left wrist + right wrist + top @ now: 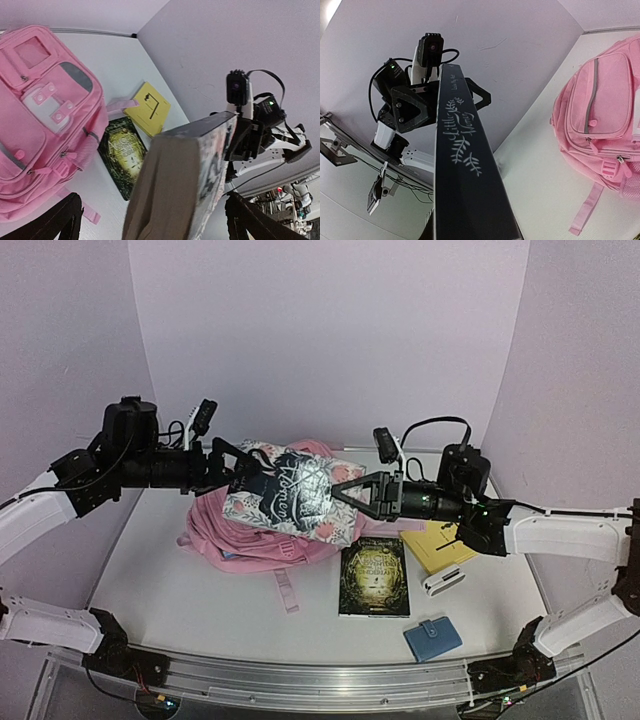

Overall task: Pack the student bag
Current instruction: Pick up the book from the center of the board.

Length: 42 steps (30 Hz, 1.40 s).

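The student bag (248, 540) is soft pink fabric, padded and slumped, with pale grey trim strips, zip pockets, a mesh side pocket and flat webbing straps trailing from its lower end. It lies flat on the white table (190, 590), below both pincers and touching neither. It sits directly under the gap between them, closer beneath the left one.

Held in the air between the pincers is a thick floral book (290, 490). Its cover is pale with pink blossoms, crossed by a dark panel with white script. The spine is smooth and dark with leafy white lettering, and the page block is a dull tan.

The left pincer (238, 468) is spread wide. Its black fingers (60, 220) stand on either side of the book's page edge with clear space between each finger and the book. The right pincer (338, 492) is narrowed onto the opposite end of the book and grips it there.

Below and just beyond the right pincer lie a glossy dark green book (373, 578), a flat yellow pad (432, 546) and a small blue wallet (432, 638), all well apart from the left pincer
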### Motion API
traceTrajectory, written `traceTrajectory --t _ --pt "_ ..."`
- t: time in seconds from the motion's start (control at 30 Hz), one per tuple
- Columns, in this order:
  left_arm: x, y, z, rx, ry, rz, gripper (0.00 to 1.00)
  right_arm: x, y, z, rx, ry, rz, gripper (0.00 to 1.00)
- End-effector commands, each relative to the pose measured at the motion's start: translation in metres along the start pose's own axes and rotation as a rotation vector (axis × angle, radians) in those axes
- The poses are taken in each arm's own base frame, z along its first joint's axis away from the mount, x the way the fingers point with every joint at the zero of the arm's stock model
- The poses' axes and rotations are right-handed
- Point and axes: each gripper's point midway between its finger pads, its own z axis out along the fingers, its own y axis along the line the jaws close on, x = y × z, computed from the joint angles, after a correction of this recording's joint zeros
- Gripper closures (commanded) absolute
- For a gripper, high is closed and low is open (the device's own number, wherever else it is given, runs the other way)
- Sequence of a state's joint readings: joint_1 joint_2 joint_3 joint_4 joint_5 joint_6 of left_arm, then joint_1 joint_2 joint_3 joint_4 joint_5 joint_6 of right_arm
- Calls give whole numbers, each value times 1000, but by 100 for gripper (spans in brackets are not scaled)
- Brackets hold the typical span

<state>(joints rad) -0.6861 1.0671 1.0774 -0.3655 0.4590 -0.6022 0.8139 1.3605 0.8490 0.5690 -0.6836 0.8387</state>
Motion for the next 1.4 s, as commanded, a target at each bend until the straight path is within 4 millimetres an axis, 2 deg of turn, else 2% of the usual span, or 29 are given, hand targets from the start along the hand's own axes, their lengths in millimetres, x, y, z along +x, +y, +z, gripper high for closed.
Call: traceTrajectory --t 0.0,0.1,0.17,0.37,0.47,0.7,0.83,0.93,1.03,1.1,1.2,1.27,1.37 --pt "-7 -42 -10 212 -18 61 1 -33 70 -11 -205 -79 -129 100" --pt "-4 -46 -9 263 -7 47 14 -31 72 -11 -219 -70 -126 100" --pt "1 -43 -5 271 17 26 17 -32 78 -12 -245 -68 -129 100" --pt "3 -23 3 199 29 -20 6 -34 94 -18 -298 -67 -142 100" --pt "2 -15 3 176 21 -31 7 -34 97 -21 -304 -71 -146 100" --pt "3 -34 1 310 41 -30 50 -30 84 -17 -277 -69 -129 100" --pt "3 -33 0 314 47 -38 80 -30 69 -11 -236 -84 -114 100" --pt "1 -26 0 291 49 -58 96 -34 52 -5 -162 -105 -107 99" --pt "-6 -4 -2 218 26 -109 100 -35 21 4 14 -91 -130 84" --pt "-15 16 -7 167 -8 -155 100 -34 3 8 136 -78 -174 69" --pt "-32 50 -21 80 -73 -211 100 -33 -12 15 273 -64 -245 38" --pt "-46 72 -34 28 -128 -231 100 -28 -20 22 351 -47 -290 26" --pt "-64 106 -57 -60 -214 -270 100 -22 -28 37 452 -23 -366 13"
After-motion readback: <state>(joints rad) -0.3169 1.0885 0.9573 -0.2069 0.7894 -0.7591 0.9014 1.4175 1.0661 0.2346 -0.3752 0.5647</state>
